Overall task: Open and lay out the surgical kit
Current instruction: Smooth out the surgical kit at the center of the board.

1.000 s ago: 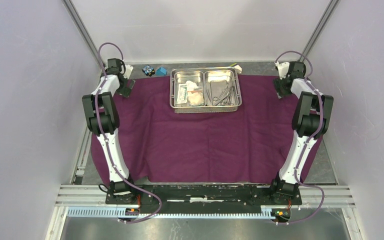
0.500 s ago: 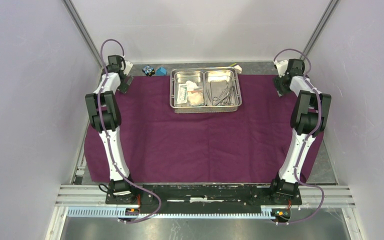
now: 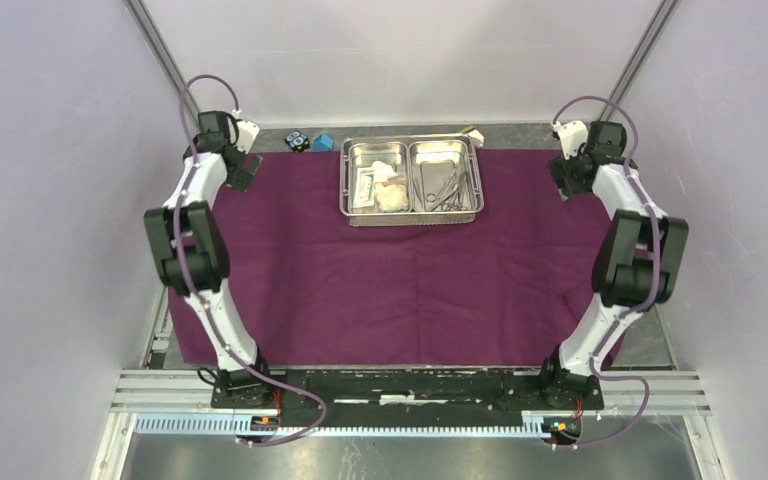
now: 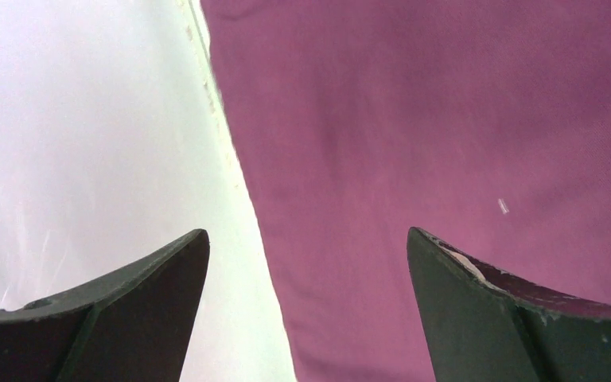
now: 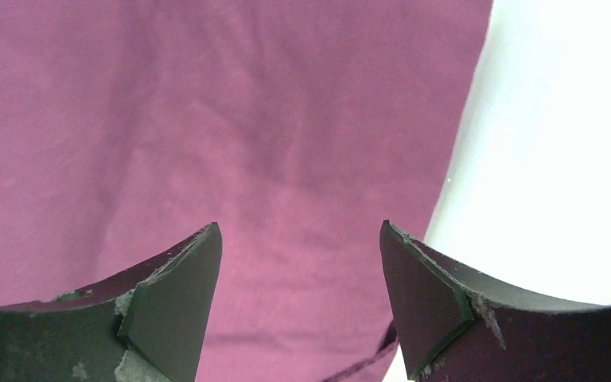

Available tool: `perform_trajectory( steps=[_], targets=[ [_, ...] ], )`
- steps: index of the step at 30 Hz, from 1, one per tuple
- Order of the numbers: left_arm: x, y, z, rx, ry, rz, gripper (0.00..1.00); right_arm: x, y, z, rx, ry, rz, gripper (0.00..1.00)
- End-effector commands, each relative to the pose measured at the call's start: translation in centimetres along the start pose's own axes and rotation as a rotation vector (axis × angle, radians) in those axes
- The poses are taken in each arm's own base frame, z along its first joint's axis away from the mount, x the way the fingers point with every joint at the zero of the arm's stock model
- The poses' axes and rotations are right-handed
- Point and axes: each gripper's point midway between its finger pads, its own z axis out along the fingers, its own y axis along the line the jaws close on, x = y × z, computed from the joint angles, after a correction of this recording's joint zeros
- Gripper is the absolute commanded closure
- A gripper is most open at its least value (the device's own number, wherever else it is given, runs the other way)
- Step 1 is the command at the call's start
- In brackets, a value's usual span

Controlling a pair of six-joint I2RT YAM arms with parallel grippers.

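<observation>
Purple cloth wrap (image 3: 410, 290) flat, left pincer (image 3: 244, 175) and right pincer (image 3: 563, 180) released over its far corners, steel tray (image 3: 412, 216) crosswise between them, equally near.

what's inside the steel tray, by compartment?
Left compartment of the tray: flat white packet and gauze wads. Right compartment: a pile of slim steel instruments, too tangled to count. Anything beneath the gauze or the pile is hidden.

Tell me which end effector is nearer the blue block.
Left. The left end effector sits just left of the blue block; the right end effector is far across, beyond the steel tray.
</observation>
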Motion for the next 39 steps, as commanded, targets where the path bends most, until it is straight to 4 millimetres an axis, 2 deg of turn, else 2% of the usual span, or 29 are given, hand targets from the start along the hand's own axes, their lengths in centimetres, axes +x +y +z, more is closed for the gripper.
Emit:
perform_trajectory(
  steps=[1, 2, 5, 9, 13, 15, 18, 22, 27, 31, 35, 39],
  targets=[
    [-0.4, 0.3, -8.9, 0.033, -0.173, -0.021, 0.0, -2.3, 0.9, -6.0, -0.051, -0.163, -0.018, 0.2],
    [0.4, 0.1, -10.4, 0.049, -0.187, 0.0, 0.0, -2.0, 1.5, -6.7, -0.07, -0.171, -0.024, 0.2],
    [5.2, -2.4, -13.3, 0.172, -0.15, 0.07, 0.0, -1.0, 3.3, -8.9, -0.127, -0.193, -0.041, 0.2],
    [14.0, -5.6, -16.6, 0.362, 0.013, 0.071, 0.0, 0.2, 5.6, -10.8, -0.189, -0.215, -0.061, 0.2],
    [21.7, -7.9, -19.0, 0.541, 0.154, -0.099, 0.0, 1.3, 7.6, -11.8, -0.235, -0.232, -0.068, 0.2],
    [24.2, -8.9, -20.1, 0.621, 0.18, -0.202, 0.0, 1.6, 8.5, -12.0, -0.256, -0.239, -0.071, 0.2],
    [26.6, -9.9, -21.4, 0.702, 0.183, -0.324, 0.03, 2.2, 9.4, -11.9, -0.268, -0.241, -0.075, 0.2],
    [29.9, -10.8, -21.6, 0.712, 0.211, -0.419, 0.09, 3.1, 10.5, -11.7, -0.292, -0.233, -0.074, 0.2],
    [33.3, -10.0, -21.4, 0.672, 0.238, -0.523, 0.14, 4.3, 11.2, -11.3, -0.295, -0.218, -0.076, 0.21],
    [35.1, -9.3, -20.8, 0.579, 0.241, -0.557, 0.13, 4.9, 11.7, -10.9, -0.302, -0.21, -0.076, 0.2],
    [35.8, -10.3, -20.0, 0.502, 0.229, -0.536, 0.12, 5.6, 12.2, -10.3, -0.313, -0.196, -0.073, 0.21],
    [36.6, -10.1, -19.1, 0.442, 0.245, -0.543, 0.15, 5.9, 12.4, -10.0, -0.317, -0.187, -0.076, 0.21]
  ],
)
